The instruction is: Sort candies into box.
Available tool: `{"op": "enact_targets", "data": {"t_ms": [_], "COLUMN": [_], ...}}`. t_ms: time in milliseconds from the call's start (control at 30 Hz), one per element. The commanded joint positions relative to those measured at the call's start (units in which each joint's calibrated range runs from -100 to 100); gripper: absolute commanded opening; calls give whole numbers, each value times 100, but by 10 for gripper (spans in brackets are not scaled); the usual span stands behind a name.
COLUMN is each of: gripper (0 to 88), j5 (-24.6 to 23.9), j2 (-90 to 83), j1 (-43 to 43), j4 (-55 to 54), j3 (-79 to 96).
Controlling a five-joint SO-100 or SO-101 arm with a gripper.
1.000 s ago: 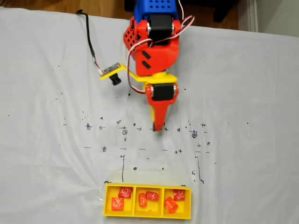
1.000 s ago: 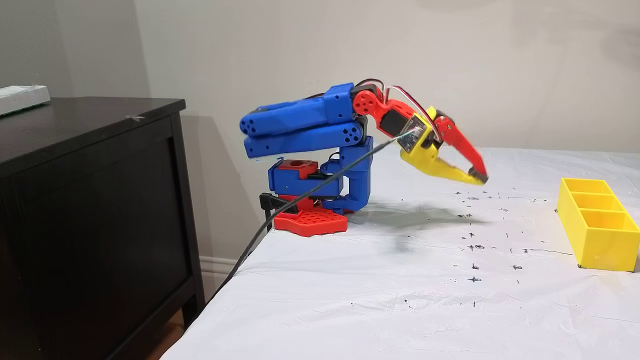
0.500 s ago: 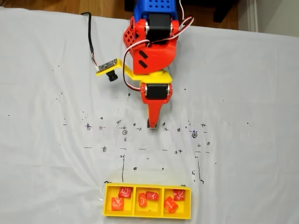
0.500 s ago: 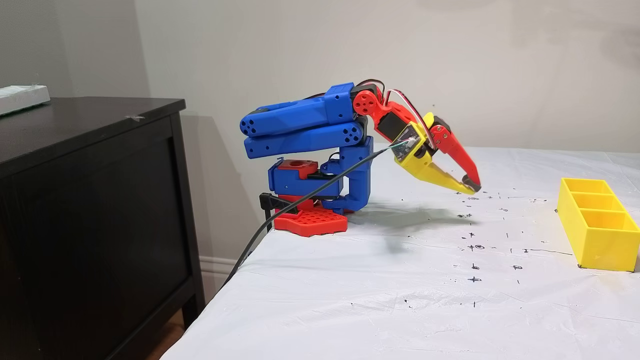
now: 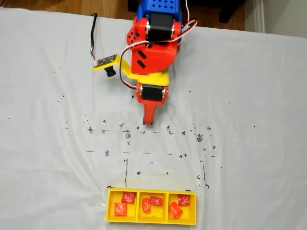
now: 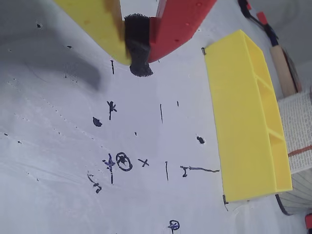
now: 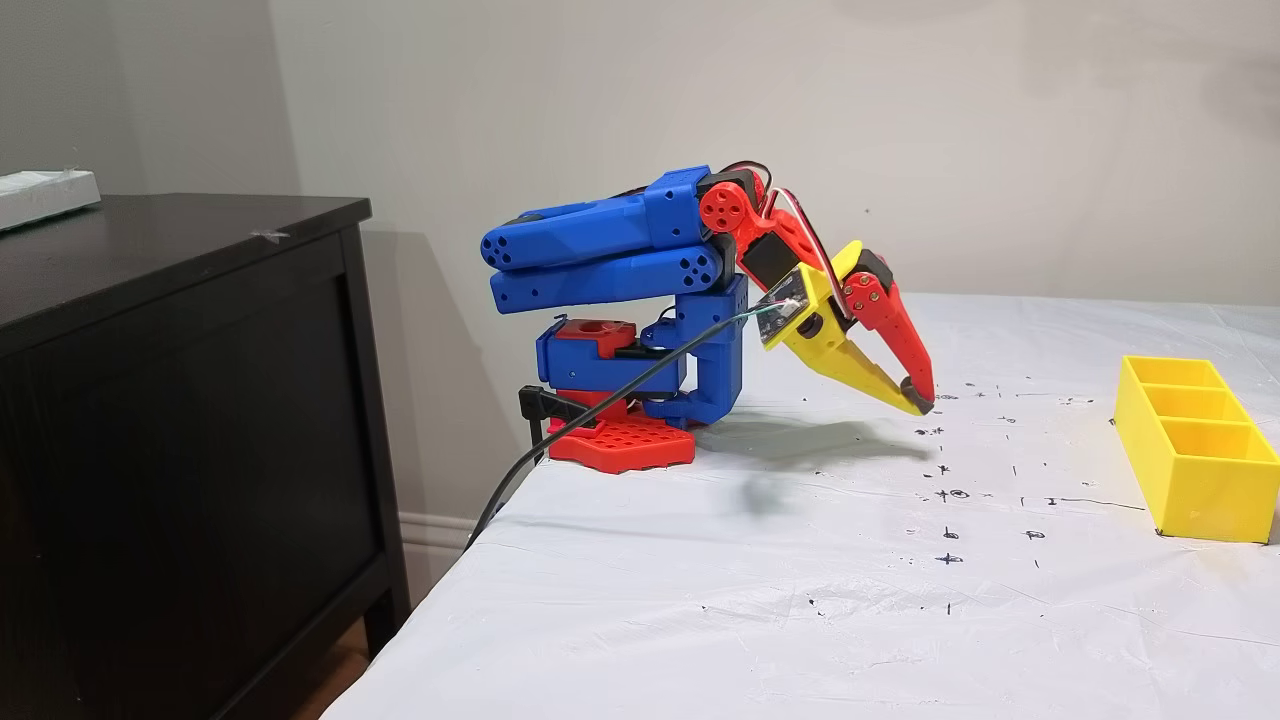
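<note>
Gripper (image 7: 918, 405) pressed together, empty; six candies (image 5: 149, 205) in the box (image 5: 109, 205), hidden in wrist view.

White sheet (image 5: 249, 96) covers desk, black pen marks (image 6: 117, 161) scattered across it. Dark cabinet (image 7: 180, 400) stands beside desk; white object (image 7: 45, 195) on its top.

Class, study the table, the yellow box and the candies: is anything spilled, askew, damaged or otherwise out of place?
Nothing stands out. The six candies all lie inside the box, two per compartment, none on the cloth. The box sits flat and square to the table. The gripper hangs apart from it, jaws closed, holding nothing. The cloth's pen marks look deliberate, not spills.
</note>
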Motion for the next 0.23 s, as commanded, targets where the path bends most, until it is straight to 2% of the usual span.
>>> {"op": "enact_targets", "data": {"t_ms": [0,200], "gripper": [3,2], "j5": [132,20], "j2": [-84,-84], "j1": [-251,-78], "j4": [-32,-32], "j3": [-29,-29]}}
